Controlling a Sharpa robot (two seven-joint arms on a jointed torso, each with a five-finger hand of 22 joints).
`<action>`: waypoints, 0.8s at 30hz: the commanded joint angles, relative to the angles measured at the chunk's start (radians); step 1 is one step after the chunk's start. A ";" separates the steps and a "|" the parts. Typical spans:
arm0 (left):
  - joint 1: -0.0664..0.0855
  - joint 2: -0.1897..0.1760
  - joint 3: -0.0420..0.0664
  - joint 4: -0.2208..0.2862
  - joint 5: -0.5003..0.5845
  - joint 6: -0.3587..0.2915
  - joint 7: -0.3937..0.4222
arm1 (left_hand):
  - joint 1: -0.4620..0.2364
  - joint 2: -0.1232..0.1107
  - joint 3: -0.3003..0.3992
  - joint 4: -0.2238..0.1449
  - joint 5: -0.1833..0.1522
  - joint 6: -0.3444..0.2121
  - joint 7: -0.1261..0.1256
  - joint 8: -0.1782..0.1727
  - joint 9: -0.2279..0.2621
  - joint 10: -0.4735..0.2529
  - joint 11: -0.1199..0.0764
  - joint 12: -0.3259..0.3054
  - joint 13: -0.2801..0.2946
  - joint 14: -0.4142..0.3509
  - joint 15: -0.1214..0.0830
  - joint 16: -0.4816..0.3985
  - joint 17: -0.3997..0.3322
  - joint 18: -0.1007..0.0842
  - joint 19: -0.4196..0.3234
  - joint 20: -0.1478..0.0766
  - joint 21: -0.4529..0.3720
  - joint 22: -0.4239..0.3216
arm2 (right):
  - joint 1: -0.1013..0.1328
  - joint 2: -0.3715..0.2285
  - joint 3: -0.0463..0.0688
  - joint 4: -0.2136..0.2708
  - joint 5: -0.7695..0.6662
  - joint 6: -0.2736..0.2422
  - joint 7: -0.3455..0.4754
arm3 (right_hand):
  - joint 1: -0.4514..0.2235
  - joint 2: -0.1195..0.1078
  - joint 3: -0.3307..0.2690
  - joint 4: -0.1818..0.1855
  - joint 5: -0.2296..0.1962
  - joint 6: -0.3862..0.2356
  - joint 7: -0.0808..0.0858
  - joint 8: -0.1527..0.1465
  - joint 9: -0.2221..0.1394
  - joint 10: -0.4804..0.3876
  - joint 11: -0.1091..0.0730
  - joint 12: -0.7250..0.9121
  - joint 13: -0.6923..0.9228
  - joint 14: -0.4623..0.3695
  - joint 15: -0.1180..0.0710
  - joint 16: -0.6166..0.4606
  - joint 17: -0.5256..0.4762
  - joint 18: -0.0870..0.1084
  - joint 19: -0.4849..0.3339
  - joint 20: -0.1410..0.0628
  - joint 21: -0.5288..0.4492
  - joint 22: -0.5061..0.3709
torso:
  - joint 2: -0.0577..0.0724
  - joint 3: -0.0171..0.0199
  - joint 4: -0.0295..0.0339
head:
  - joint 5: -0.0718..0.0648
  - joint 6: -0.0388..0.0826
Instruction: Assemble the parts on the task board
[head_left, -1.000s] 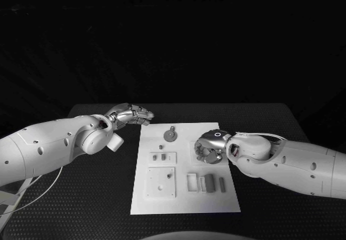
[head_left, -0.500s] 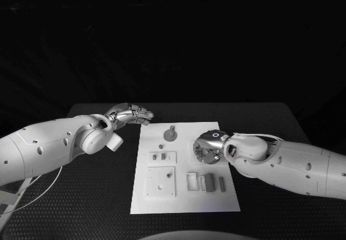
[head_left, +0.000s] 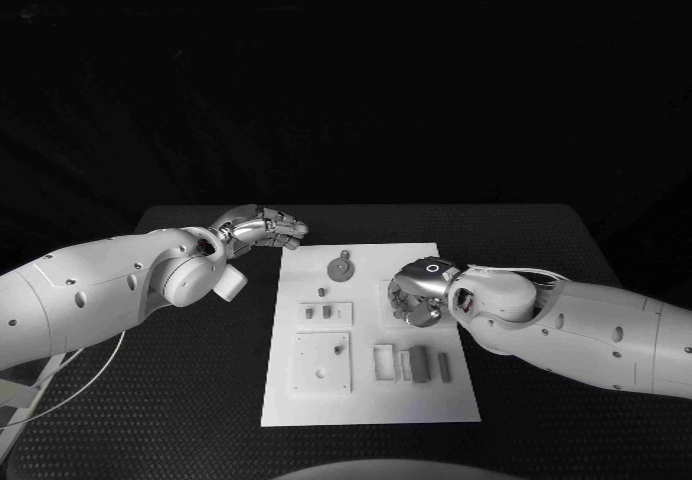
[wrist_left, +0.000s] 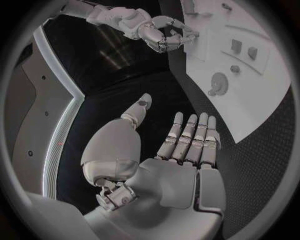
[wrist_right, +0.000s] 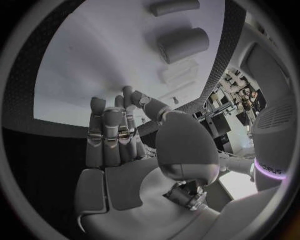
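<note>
The white task board (head_left: 372, 404) lies mid-table. On it are a round grey part (head_left: 342, 268), small parts (head_left: 320, 312), a square plate (head_left: 320, 362) and upright rectangular parts (head_left: 413, 363). My right hand (head_left: 418, 293) hovers low over the board's right middle. Its thumb tip is close to its fingertips (wrist_right: 127, 93), and I cannot make out anything between them. On my side of that hand, two cylinder-like parts (wrist_right: 181, 44) stand on the board (wrist_right: 94, 60). My left hand (head_left: 261, 228) is off the board's far left corner, over the black table, fingers (wrist_left: 190, 137) together, thumb apart, holding nothing.
The black table (head_left: 188, 380) has free room on both sides of the board. A white tag (head_left: 231, 286) hangs at my left wrist. The left wrist view shows my right hand (wrist_left: 156, 31) curled at the far edge of the board (wrist_left: 250, 100).
My right forearm has shifted slightly towards the board. Both hands and the parts stay almost where they were.
</note>
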 joint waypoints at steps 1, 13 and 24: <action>0.000 0.002 0.001 0.003 0.005 0.014 0.007 | -0.001 -0.001 -0.001 0.000 -0.003 0.010 0.065 0.006 0.000 0.001 0.002 0.000 0.000 -0.001 0.000 -0.005 0.001 -0.008 0.005 -0.001 -0.006 -0.001 | -0.003 -0.003 -0.001 0.005 -0.017 -0.004 -0.003 | -0.006 0.011 0.007 -0.001 0.001 0.006 0.000 0.005 0.017 0.034 -0.007 -0.003 0.026 -0.002 -0.008 0.008 0.002 0.014 0.002 -0.006 0.006 0.025 | 0.000 0.0002 0.0007 | -0.001 -0.001; 0.000 0.002 0.001 0.007 0.003 0.012 0.008 | -0.001 0.000 0.000 0.000 -0.003 0.010 0.065 0.006 0.000 0.000 0.002 0.000 0.000 0.000 0.000 -0.005 0.001 -0.008 0.006 -0.001 -0.006 -0.001 | -0.001 -0.027 0.017 0.042 -0.028 -0.027 -0.030 | -0.011 0.008 0.015 -0.007 0.000 0.010 -0.002 0.007 0.023 0.043 -0.010 -0.005 0.037 0.003 -0.012 0.018 0.003 0.014 0.008 -0.011 0.019 0.025 | 0.000 -0.0016 0.0016 | 0.003 0.001; 0.000 0.003 0.001 0.006 0.003 0.006 0.010 | -0.001 -0.001 0.000 0.000 -0.003 0.010 0.065 0.007 0.000 0.000 0.002 -0.001 0.000 -0.002 0.001 -0.006 0.001 -0.008 0.005 -0.001 -0.006 -0.001 | 0.003 -0.023 0.054 0.046 -0.026 -0.033 -0.026 | -0.012 0.008 0.017 -0.008 0.000 0.011 -0.002 0.007 0.025 0.044 -0.011 -0.007 0.040 0.004 -0.012 0.020 0.002 0.014 0.008 -0.012 0.022 0.024 | 0.000 -0.0006 0.0011 | 0.012 -0.001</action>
